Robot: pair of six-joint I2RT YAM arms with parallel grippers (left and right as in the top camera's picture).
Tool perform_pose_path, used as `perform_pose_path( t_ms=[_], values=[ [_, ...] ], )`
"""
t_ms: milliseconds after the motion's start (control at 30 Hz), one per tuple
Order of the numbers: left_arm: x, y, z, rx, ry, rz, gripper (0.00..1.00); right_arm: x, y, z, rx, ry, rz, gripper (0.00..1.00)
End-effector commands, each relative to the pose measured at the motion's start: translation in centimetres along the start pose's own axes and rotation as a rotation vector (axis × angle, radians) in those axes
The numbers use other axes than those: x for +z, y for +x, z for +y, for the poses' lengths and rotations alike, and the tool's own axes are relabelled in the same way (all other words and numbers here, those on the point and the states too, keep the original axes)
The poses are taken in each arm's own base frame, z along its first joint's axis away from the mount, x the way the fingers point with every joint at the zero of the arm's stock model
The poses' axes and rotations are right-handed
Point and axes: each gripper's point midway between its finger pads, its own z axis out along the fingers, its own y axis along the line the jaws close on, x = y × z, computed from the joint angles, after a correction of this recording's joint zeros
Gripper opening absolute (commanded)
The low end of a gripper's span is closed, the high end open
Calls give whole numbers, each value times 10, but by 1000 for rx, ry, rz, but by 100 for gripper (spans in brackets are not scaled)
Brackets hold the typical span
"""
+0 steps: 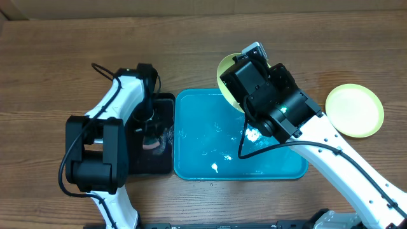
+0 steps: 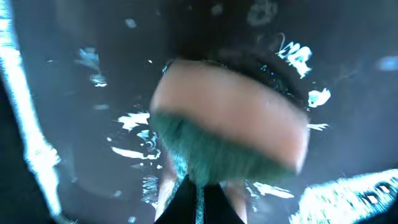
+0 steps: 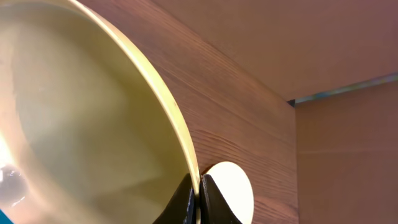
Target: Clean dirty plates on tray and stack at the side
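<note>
The held plate [image 1: 224, 75], pale yellow-green, stands tilted on its edge above the far edge of the tray [image 1: 197, 149], near the middle of that edge. Its rim is pinched between the closed fingers of the right gripper [image 3: 199, 188], so the plate hangs to one side of the grip, its hollow face turned towards the wrist camera. That face shows no dark smear, only a wet glint low down. The set-aside plate [image 1: 355, 110], also yellow-green, lies flat and alone on the table [image 1: 63, 63] near its right edge, well apart from the tray, and looks clean. The tray carries scattered water and glare but no plate in the part that shows; the right arm covers its right end, so a plate hidden there cannot be ruled out. By this showing the task is well along: one plate is done and put aside, and one is lifted and seemingly washed. Stacking it on the set-aside plate is still to do, and so is any third plate. The left gripper [image 2: 198, 198] is closed over the black tray [image 1: 166, 105], beside the cyan tray's left edge. It seems to grip a sponge [image 2: 230, 130] with a pinkish top and a green scrubbing side, though that view is badly blurred.
</note>
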Motion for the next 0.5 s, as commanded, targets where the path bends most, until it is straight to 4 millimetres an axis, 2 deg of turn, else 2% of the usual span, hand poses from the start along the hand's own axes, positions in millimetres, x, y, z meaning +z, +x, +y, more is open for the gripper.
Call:
perform_pose_path(
  t_ms=[0, 267, 467],
  values=[
    [2, 5, -6, 36, 18, -18, 4, -5, -8, -1, 19, -15, -30, 4],
    [4, 4, -9, 41, 23, -31, 4, 1, -37, -5, -89, 68, -109, 4],
    [4, 4, -9, 41, 23, -30, 4, 1, -37, -10, -101, 98, -106, 4]
  ],
)
